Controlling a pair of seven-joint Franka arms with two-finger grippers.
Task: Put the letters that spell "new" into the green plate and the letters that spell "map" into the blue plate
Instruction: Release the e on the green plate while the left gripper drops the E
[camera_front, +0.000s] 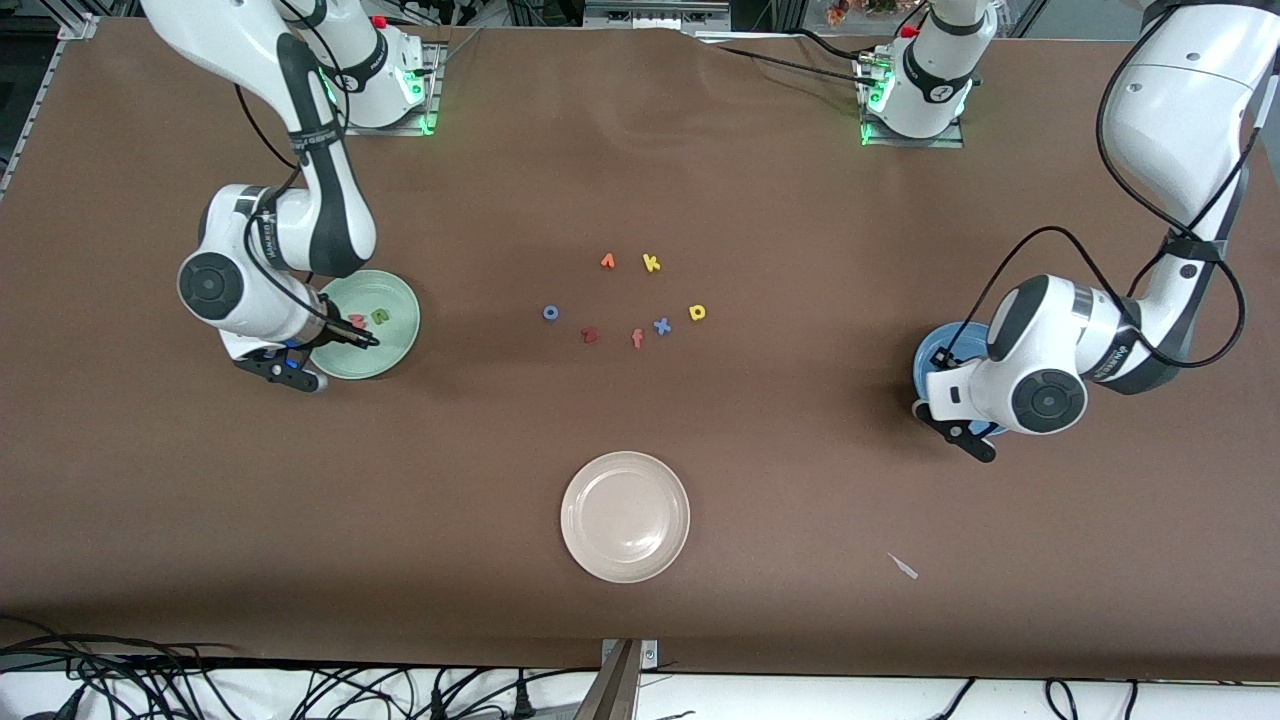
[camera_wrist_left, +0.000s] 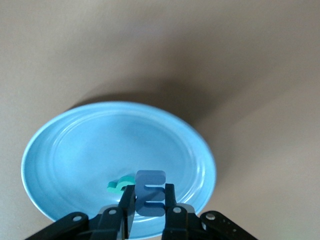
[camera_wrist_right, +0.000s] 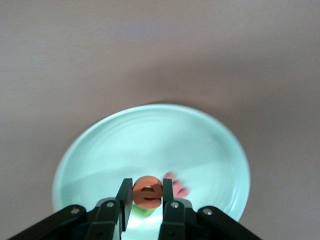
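My right gripper (camera_wrist_right: 147, 194) is shut on the orange e (camera_wrist_right: 148, 191) and holds it low over the green plate (camera_wrist_right: 150, 140). The pink-red w (camera_front: 356, 321) and the green n (camera_front: 380, 316) lie in that plate (camera_front: 405, 345). My left gripper (camera_wrist_left: 150, 197) is shut on the blue m (camera_wrist_left: 150, 192) just above the blue plate (camera_wrist_left: 100, 140), where the teal a (camera_wrist_left: 118, 186) lies. In the front view the left arm hides most of the blue plate (camera_front: 928, 358). The yellow p (camera_front: 697, 312) lies on the table mid-way between the plates.
Around the yellow p lie a yellow k (camera_front: 651, 263), an orange letter (camera_front: 607, 261), a blue ring letter (camera_front: 550, 313), a dark red letter (camera_front: 590, 336), an orange-red f (camera_front: 637, 338) and a blue x (camera_front: 661, 325). A cream-white plate (camera_front: 625, 516) sits nearer the camera.
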